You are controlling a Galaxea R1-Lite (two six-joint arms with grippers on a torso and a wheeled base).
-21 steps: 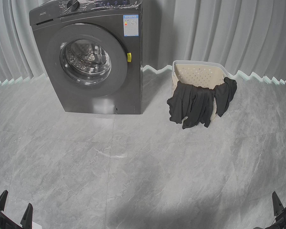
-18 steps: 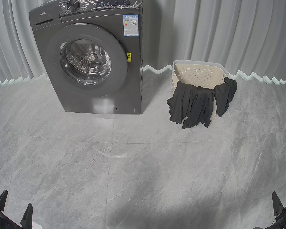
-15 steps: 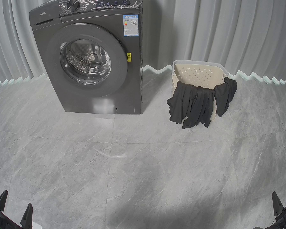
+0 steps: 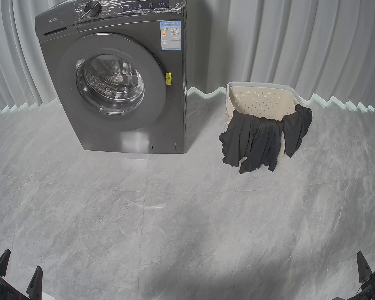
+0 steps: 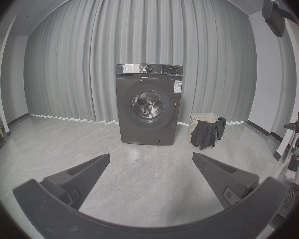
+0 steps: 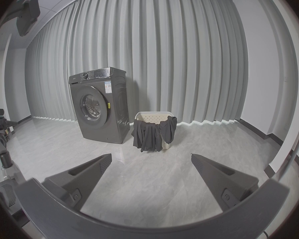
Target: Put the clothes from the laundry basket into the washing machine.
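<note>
A dark grey washing machine (image 4: 112, 71) (image 5: 149, 103) (image 6: 99, 105) stands at the back left with its round door shut. To its right sits a cream laundry basket (image 4: 260, 98) (image 5: 202, 118) (image 6: 152, 117). Black clothes (image 4: 258, 136) (image 5: 207, 133) (image 6: 152, 133) hang over the basket's front rim down toward the floor. My left gripper (image 4: 18, 267) (image 5: 151, 160) is low at the near left, open and holding nothing. My right gripper (image 4: 373, 253) (image 6: 151, 160) is low at the near right, also open with nothing in it. Both are far from the basket.
Grey tiled floor (image 4: 187, 221) stretches wide and bare between me and the machine. Pale curtains (image 4: 287, 34) run along the back wall. A narrow gap separates the machine and the basket.
The whole head view has shifted slightly, so the machine and basket sit a little lower and larger in it: the camera moved. Both grippers stay as they were.
</note>
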